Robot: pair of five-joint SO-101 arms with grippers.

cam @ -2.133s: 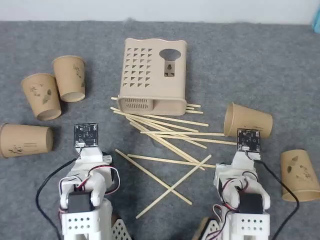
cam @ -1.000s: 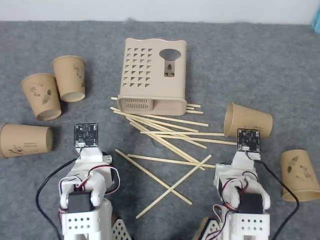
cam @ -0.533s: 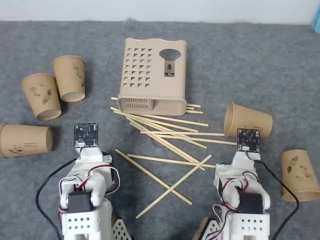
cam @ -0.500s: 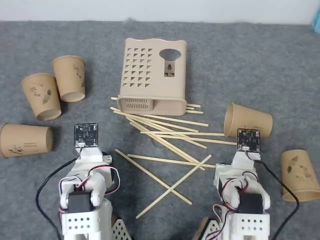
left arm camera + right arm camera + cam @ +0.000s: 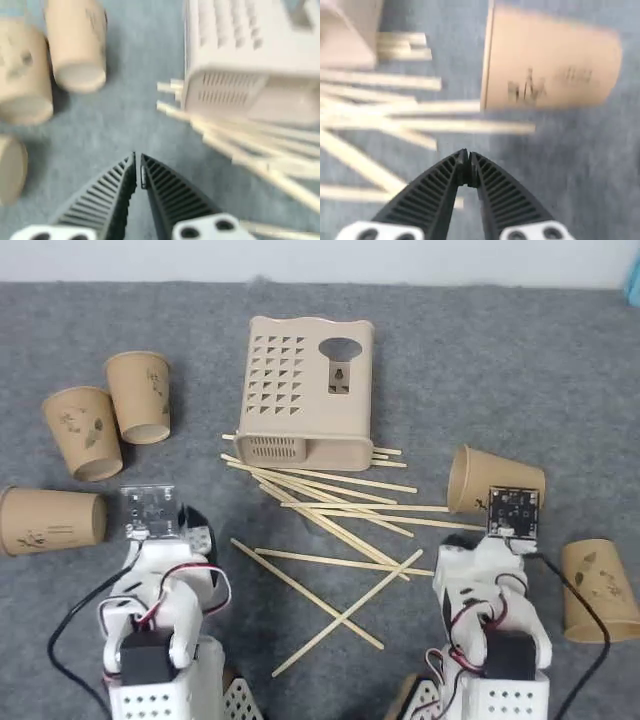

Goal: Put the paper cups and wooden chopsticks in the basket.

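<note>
In the high view the basket [image 5: 305, 390] lies on the grey mat [image 5: 520, 360] with a perforated face up, and which way its mouth faces I cannot tell. The wooden chopsticks [image 5: 330, 502] are strewn between it and the two arms, some ends touching its near edge. Three paper cups lie on their sides off to the left arm's side [image 5: 82, 433] and two on the right arm's side, the nearer one [image 5: 495, 480] just beyond the right arm [image 5: 495, 590]. The left arm [image 5: 160, 590] stands near the lowest left cup [image 5: 50, 521]. Nothing looks gathered yet, so I judge the task is at its very start, in the approach to a first pick. In the left wrist view the left gripper [image 5: 138, 162] has its jaws all but together, a thin slit between them, holding nothing; it hangs over bare mat between the cups [image 5: 77, 45] and the chopstick fan [image 5: 240, 145]. In the right wrist view the right gripper [image 5: 468, 157] is closed tip to tip and empty, near a chopstick [image 5: 470, 127], with the cup [image 5: 550, 70] beyond it. The next move likely calls for spreading the left jaws, then descending onto the lowest left cup's wall or rim.
</note>
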